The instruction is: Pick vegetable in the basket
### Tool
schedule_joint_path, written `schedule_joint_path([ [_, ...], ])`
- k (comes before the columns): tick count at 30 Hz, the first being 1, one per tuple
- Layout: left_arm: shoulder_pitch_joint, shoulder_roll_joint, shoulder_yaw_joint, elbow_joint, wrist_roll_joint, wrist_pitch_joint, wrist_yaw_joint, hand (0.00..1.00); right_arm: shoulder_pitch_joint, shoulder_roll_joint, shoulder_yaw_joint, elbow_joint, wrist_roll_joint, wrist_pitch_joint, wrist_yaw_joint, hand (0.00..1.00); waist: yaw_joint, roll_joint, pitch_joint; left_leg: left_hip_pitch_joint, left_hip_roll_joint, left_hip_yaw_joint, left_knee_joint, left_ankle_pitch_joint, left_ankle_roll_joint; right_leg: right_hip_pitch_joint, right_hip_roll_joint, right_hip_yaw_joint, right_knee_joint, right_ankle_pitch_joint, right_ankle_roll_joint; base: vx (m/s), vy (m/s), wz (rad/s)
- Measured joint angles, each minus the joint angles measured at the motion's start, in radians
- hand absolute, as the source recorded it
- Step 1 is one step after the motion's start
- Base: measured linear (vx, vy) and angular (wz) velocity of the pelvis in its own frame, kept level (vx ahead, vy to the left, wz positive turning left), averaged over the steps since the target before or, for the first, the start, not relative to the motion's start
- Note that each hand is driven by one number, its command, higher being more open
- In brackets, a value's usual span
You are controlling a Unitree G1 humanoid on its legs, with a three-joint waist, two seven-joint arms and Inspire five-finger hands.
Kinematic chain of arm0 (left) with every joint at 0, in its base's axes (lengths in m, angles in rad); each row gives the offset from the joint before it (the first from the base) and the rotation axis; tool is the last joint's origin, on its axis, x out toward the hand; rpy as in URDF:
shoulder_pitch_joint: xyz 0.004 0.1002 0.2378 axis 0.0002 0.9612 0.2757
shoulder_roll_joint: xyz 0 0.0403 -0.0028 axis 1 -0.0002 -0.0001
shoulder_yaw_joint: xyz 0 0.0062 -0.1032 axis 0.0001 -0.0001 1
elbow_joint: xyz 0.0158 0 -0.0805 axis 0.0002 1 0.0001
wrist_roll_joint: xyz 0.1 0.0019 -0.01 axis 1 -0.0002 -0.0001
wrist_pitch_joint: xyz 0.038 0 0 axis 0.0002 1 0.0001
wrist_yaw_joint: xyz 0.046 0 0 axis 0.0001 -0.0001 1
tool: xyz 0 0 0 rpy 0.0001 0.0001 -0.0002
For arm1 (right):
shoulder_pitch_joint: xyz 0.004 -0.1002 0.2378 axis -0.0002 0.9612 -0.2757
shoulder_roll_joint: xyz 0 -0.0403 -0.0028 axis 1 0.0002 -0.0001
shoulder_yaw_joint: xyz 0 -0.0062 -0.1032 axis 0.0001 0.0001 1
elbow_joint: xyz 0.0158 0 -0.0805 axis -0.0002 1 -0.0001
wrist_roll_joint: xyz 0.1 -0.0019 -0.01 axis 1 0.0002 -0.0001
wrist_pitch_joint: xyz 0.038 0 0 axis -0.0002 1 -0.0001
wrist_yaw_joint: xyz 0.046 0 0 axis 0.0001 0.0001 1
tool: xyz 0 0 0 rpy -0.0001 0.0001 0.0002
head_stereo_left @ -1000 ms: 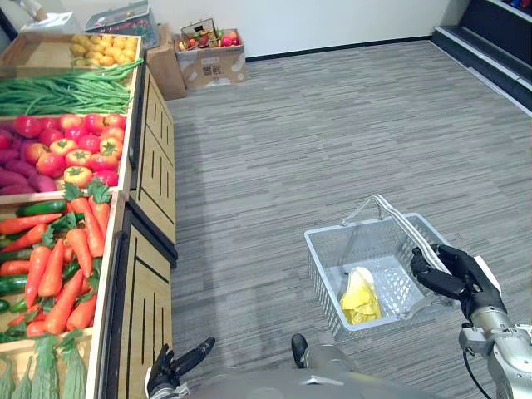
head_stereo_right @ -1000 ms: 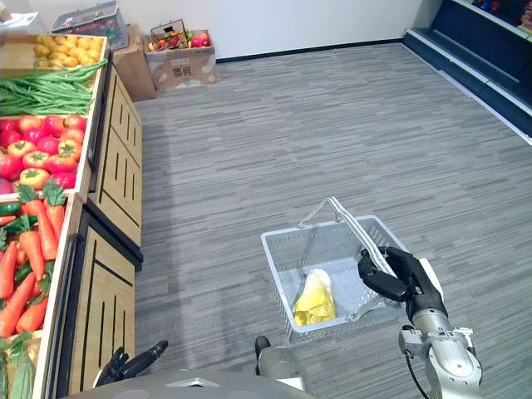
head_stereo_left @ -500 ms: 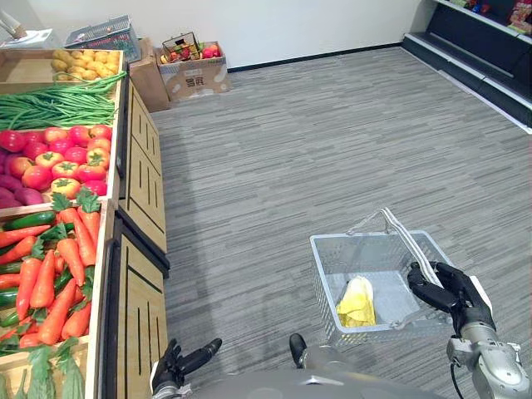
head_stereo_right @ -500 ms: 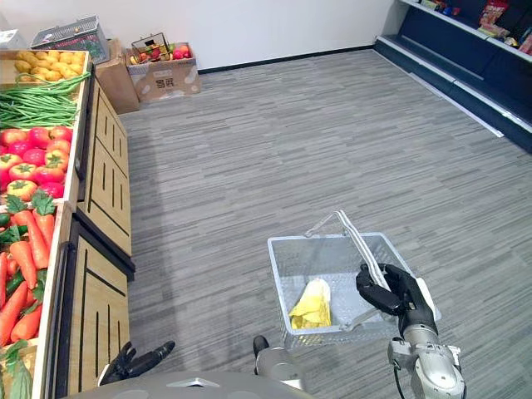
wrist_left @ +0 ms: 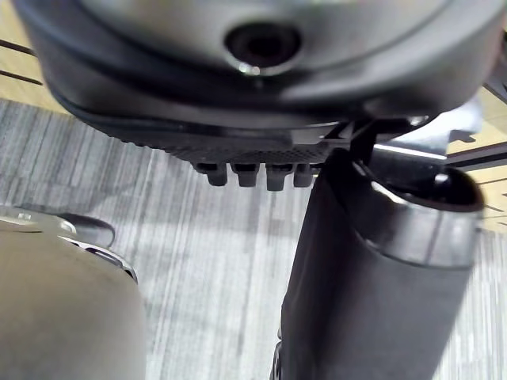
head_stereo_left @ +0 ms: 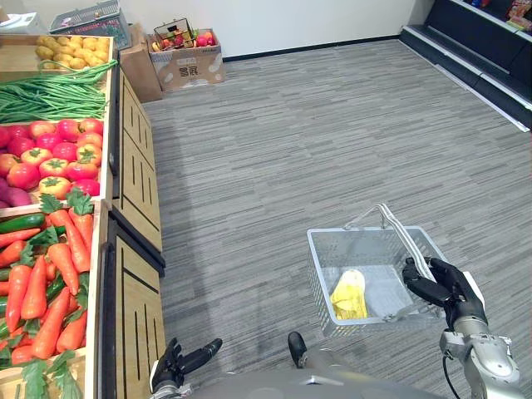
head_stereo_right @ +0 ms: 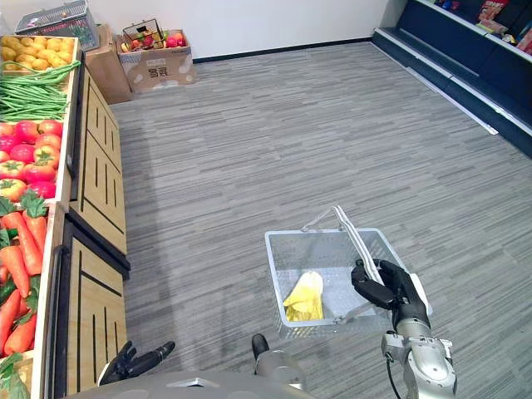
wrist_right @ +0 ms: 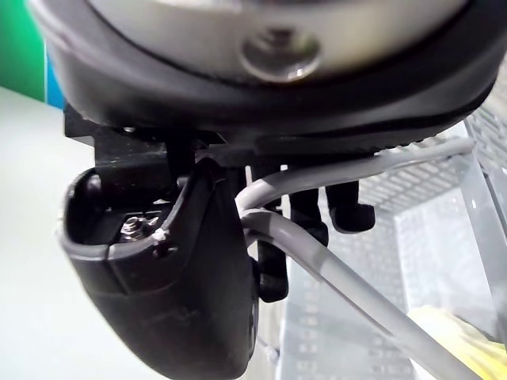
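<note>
A grey mesh shopping basket shows at the lower right over the striped grey carpet. The right hand has its fingers curled round the basket's handles. Inside, toward the near left corner, lies a yellow vegetable (its kind is hard to tell). Along the left runs a wooden produce stand with carrots, cucumbers, tomatoes and green beans. The left hand sits low beside the stand, fingers loosely extended. A cardboard box stands by the far wall.
</note>
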Motion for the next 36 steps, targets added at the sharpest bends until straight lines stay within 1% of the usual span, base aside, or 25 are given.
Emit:
schedule_joint_path([
  [3,0.002,0.000,0.000,0.000,0.000,0.000,0.000,1.00,-0.013,0.000,0.007,0.001,-0.016,0.000,-0.001,0.00,0.021,-0.002,0.001,0.008,0.004,0.034,0.025,-0.026,0.005,0.003,0.013,0.029,0.001,0.002,0.004,-0.02,0.028,-0.31],
  [7,0.006,0.001,0.002,0.000,-0.006,0.000,0.000,1.00,-0.013,0.000,0.007,0.001,-0.018,0.000,-0.003,0.00,0.024,-0.006,0.001,0.005,0.008,0.047,0.063,-0.055,0.011,0.008,0.014,0.035,0.008,-0.004,-0.002,-0.02,0.035,-0.13],
  [8,0.006,0.003,0.002,-0.002,-0.008,0.000,0.000,1.00,-0.013,0.003,0.006,0.001,-0.019,0.001,-0.004,0.00,0.024,-0.012,0.003,0.000,0.007,0.047,0.082,-0.066,0.015,-0.001,0.015,0.034,0.036,-0.016,0.000,-0.01,0.034,0.02],
  [10,0.005,0.011,0.004,-0.010,-0.010,0.000,0.000,1.00,-0.011,0.026,0.001,0.001,-0.022,0.002,-0.013,0.00,0.024,-0.023,0.005,-0.013,0.002,0.042,0.127,-0.087,0.021,-0.035,0.016,0.027,0.133,-0.061,0.008,-0.01,0.023,0.11],
  [11,0.005,0.019,0.005,-0.015,-0.010,0.000,0.001,1.00,-0.006,0.052,0.000,0.001,-0.030,0.006,-0.015,0.00,0.022,-0.040,0.015,-0.012,-0.004,0.033,0.160,-0.107,0.026,-0.049,0.014,0.015,0.208,-0.101,0.010,-0.03,-0.001,0.23],
  [13,0.005,0.030,0.009,-0.020,-0.009,0.000,0.003,1.00,0.013,0.094,-0.001,-0.001,-0.035,0.016,-0.015,0.00,0.020,-0.058,0.027,-0.009,-0.008,0.005,0.228,-0.150,0.033,-0.054,0.003,-0.027,0.317,-0.159,0.005,-0.06,-0.005,0.36],
  [14,0.004,0.033,0.009,-0.020,-0.009,0.000,0.003,1.00,0.023,0.102,-0.001,-0.004,-0.035,0.017,-0.014,0.00,0.020,-0.063,0.028,-0.009,-0.010,-0.001,0.245,-0.161,0.037,-0.058,-0.003,-0.047,0.348,-0.171,0.001,-0.09,0.022,0.42],
  [15,0.006,0.036,0.010,-0.020,-0.010,0.003,0.003,1.00,0.039,0.121,-0.003,-0.012,-0.035,0.018,-0.014,0.00,0.020,-0.066,0.032,-0.003,-0.017,-0.020,0.267,-0.184,0.049,-0.076,-0.021,-0.102,0.429,-0.184,-0.014,-0.08,0.034,0.33],
  [17,0.006,0.039,0.010,-0.020,-0.010,0.005,0.005,1.00,0.053,0.134,-0.004,-0.018,-0.035,0.018,-0.014,0.00,0.012,-0.069,0.036,0.021,-0.034,-0.045,0.262,-0.193,0.068,-0.104,-0.057,-0.172,0.526,-0.188,-0.022,-0.06,0.049,0.37],
  [18,0.010,0.038,0.010,-0.020,-0.010,0.006,0.006,1.00,0.060,0.136,-0.004,-0.021,-0.036,0.018,-0.014,0.00,0.008,-0.062,0.043,0.031,-0.038,-0.053,0.257,-0.195,0.072,-0.113,-0.066,-0.188,0.559,-0.191,-0.028,0.00,0.041,0.44],
  [19,0.021,0.037,0.009,-0.021,-0.013,0.007,0.009,1.00,0.074,0.143,-0.008,-0.030,-0.036,0.021,-0.013,0.00,-0.003,-0.064,0.042,0.047,-0.040,-0.070,0.252,-0.199,0.078,-0.123,-0.079,-0.215,0.597,-0.214,-0.052,0.07,0.024,0.35],
  [20,0.034,0.038,0.010,-0.023,-0.019,0.008,0.014,1.00,0.075,0.153,-0.011,-0.042,-0.036,0.028,-0.015,0.00,-0.007,-0.057,0.038,0.061,-0.040,-0.077,0.240,-0.202,0.076,-0.138,-0.083,-0.228,0.587,-0.222,-0.063,0.14,0.004,0.29],
  [21,0.035,0.039,0.010,-0.023,-0.022,0.010,0.018,1.00,0.075,0.154,-0.015,-0.049,-0.036,0.029,-0.015,0.00,-0.007,-0.054,0.036,0.062,-0.039,-0.080,0.232,-0.205,0.074,-0.162,-0.091,-0.235,0.557,-0.221,-0.061,0.22,-0.043,0.16],
  [22,0.035,0.037,0.009,-0.029,-0.040,0.010,0.020,1.00,0.073,0.154,-0.026,-0.053,-0.035,0.029,-0.015,0.00,-0.007,-0.042,0.032,0.061,-0.031,-0.086,0.221,-0.208,0.066,-0.194,-0.095,-0.240,0.484,-0.212,-0.048,0.23,-0.082,0.16],
  [23,0.034,0.037,0.009,-0.033,-0.044,0.010,0.021,1.00,0.071,0.154,-0.033,-0.053,-0.035,0.029,-0.015,0.00,-0.008,-0.040,0.033,0.061,-0.024,-0.091,0.219,-0.210,0.058,-0.202,-0.094,-0.245,0.431,-0.201,-0.034,0.30,-0.137,0.26],
  [24,0.033,0.037,0.009,-0.037,-0.045,0.010,0.022,1.00,0.070,0.150,-0.042,-0.052,-0.035,0.030,-0.019,0.00,-0.010,-0.030,0.032,0.077,0.000,-0.103,0.205,-0.213,0.032,-0.196,-0.088,-0.258,0.349,-0.113,-0.004,0.37,-0.156,0.30],
  [25,0.025,0.031,0.005,-0.036,-0.046,0.019,0.025,1.00,0.066,0.141,-0.051,-0.048,-0.035,0.035,-0.028,0.00,-0.013,0.004,0.030,0.090,0.037,-0.119,0.178,-0.214,0.007,-0.168,-0.065,-0.303,0.313,-0.056,-0.018,0.38,-0.139,0.27],
  [26,0.023,0.029,0.004,-0.040,-0.046,0.021,0.022,1.00,0.059,0.141,-0.052,-0.048,-0.035,0.037,-0.035,0.00,-0.008,0.024,0.027,0.094,0.049,-0.120,0.158,-0.197,-0.007,-0.167,-0.057,-0.313,0.317,-0.062,-0.031,0.38,-0.146,0.28],
  [27,0.001,0.025,0.004,-0.051,-0.046,0.021,0.020,1.00,0.042,0.137,-0.053,-0.049,-0.035,0.041,-0.038,0.00,-0.009,0.024,0.033,0.106,0.053,-0.138,0.116,-0.162,-0.018,-0.184,-0.055,-0.323,0.349,-0.082,-0.055,0.28,-0.122,0.21],
  [28,-0.008,0.023,0.006,-0.056,-0.046,0.021,0.022,1.00,0.036,0.137,-0.054,-0.048,-0.036,0.046,-0.039,0.00,-0.008,0.020,0.036,0.115,0.055,-0.144,0.095,-0.143,-0.017,-0.190,-0.056,-0.327,0.366,-0.092,-0.065,0.30,-0.186,0.32],
  [29,-0.026,0.020,0.010,-0.064,-0.046,0.020,0.024,1.00,0.031,0.139,-0.054,-0.050,-0.036,0.047,-0.038,0.00,-0.009,0.022,0.034,0.131,0.056,-0.162,0.078,-0.112,-0.017,-0.187,-0.059,-0.332,0.394,-0.118,-0.070,0.30,-0.231,0.28],
  [31,-0.038,0.015,0.010,-0.070,-0.046,0.012,0.025,1.00,0.029,0.139,-0.054,-0.065,-0.034,0.047,-0.034,0.00,-0.010,0.013,0.028,0.131,0.062,-0.187,0.093,-0.103,-0.017,-0.188,-0.059,-0.338,0.429,-0.174,-0.065,0.25,-0.208,0.21],
  [32,-0.041,0.015,0.010,-0.067,-0.046,0.010,0.027,1.00,0.025,0.142,-0.054,-0.077,-0.033,0.047,-0.033,0.00,-0.014,0.007,0.023,0.125,0.066,-0.204,0.109,-0.106,-0.021,-0.189,-0.059,-0.345,0.438,-0.217,-0.066,0.16,-0.146,0.20],
  [34,-0.039,0.009,0.009,-0.059,-0.046,0.010,0.030,1.00,0.031,0.144,-0.056,-0.078,-0.031,0.047,-0.032,0.00,-0.047,0.014,-0.010,0.061,0.091,-0.252,0.178,-0.109,-0.028,-0.187,-0.054,-0.398,0.430,-0.255,-0.072,0.22,-0.209,0.53],
  [36,-0.039,0.004,0.004,-0.058,-0.046,0.010,0.031,1.00,0.032,0.144,-0.057,-0.078,-0.017,0.047,-0.031,0.00,-0.055,0.020,-0.021,0.016,0.114,-0.273,0.259,-0.104,-0.032,-0.167,-0.042,-0.433,0.414,-0.263,-0.093,0.23,-0.170,0.46],
])
